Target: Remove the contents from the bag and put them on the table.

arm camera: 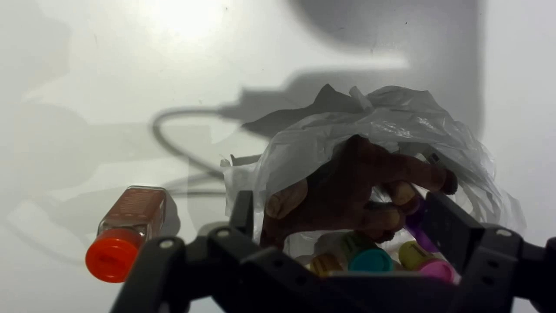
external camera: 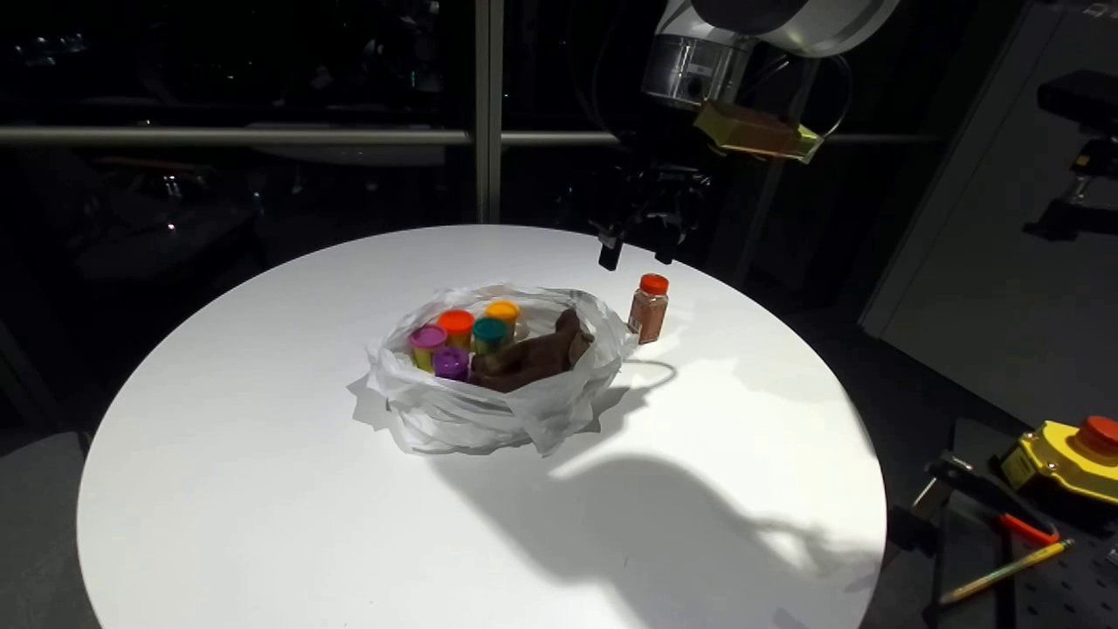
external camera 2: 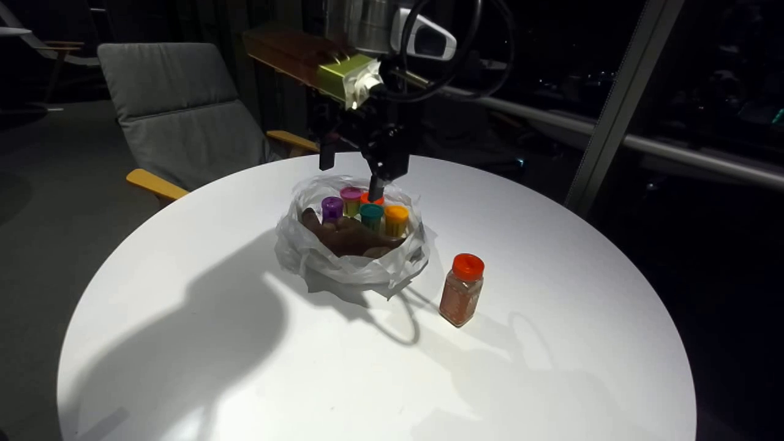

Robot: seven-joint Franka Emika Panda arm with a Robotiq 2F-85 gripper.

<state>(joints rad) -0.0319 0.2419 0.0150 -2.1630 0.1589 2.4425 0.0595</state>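
White, thin and wrinkled, a plastic bag [external camera: 472, 424] sits with its mouth spread wide on a round white table [external camera: 244, 489]. Inside, a brown toy animal [arm camera: 343, 195] lies beside a tight cluster of five: an orange-lidded cup [external camera: 456, 324], a yellow-lidded cup [external camera: 503, 312], a teal-lidded cup [external camera: 490, 330], a purple-lidded cup [external camera: 452, 362] and a pink-lidded cup [external camera: 428, 338]. A red-capped bottle [external camera 2: 460, 299], its clear walls showing a reddish-brown fill, stands upright on the table, near the bag but apart from it. Above the bag hangs the robot's black gripper [external camera: 637, 255], its jaws parted wide in full release; the wrist view shows the toy animal between the two fingers [arm camera: 242, 213]. In an exterior view, a grey chair [external camera 2: 174, 110] with wooden armrests [external camera 2: 156, 184] stands near the table. Off the table's edge, in an exterior view, a yellow box [external camera: 1048, 454] topped with a red button [external camera: 1099, 434] and a pencil-like yellow stick [external camera: 1004, 573] rest on a dark surface [external camera: 1052, 603].
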